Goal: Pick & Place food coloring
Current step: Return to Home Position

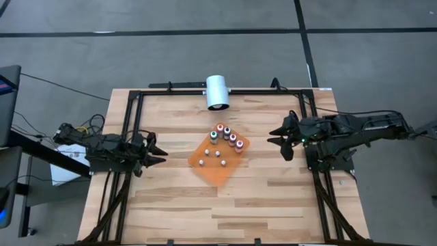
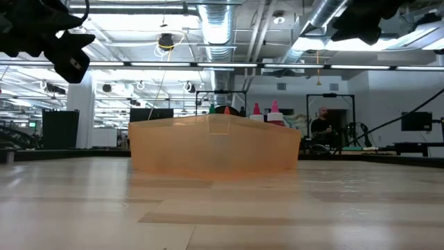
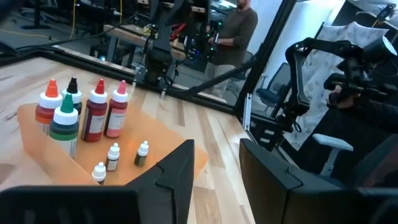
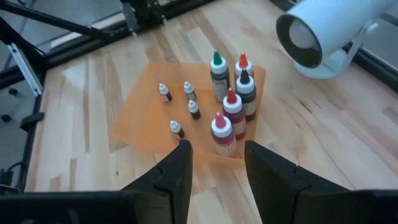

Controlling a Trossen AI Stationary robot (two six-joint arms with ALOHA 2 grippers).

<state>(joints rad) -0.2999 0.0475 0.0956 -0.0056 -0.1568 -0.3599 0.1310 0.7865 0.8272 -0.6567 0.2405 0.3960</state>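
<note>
Near side first: plain wooden table (image 1: 205, 212). Mid-table sits the orange bin (image 1: 217, 176), and on its near half the food coloring (image 4: 194, 109) stands upright, four tiny bottles set apart from one another. Here's what matters: they lie between the arms. The left gripper (image 1: 161, 153) is at the left edge and the right gripper (image 1: 273, 137) is on the right, a touch farther by our eye. Both are partly open, carrying nothing. Tall bottles (image 1: 227, 135) crowd the bin's far half. Beyond them are a white cylinder (image 1: 217, 92) and a room with one person (image 2: 322, 125).
</note>
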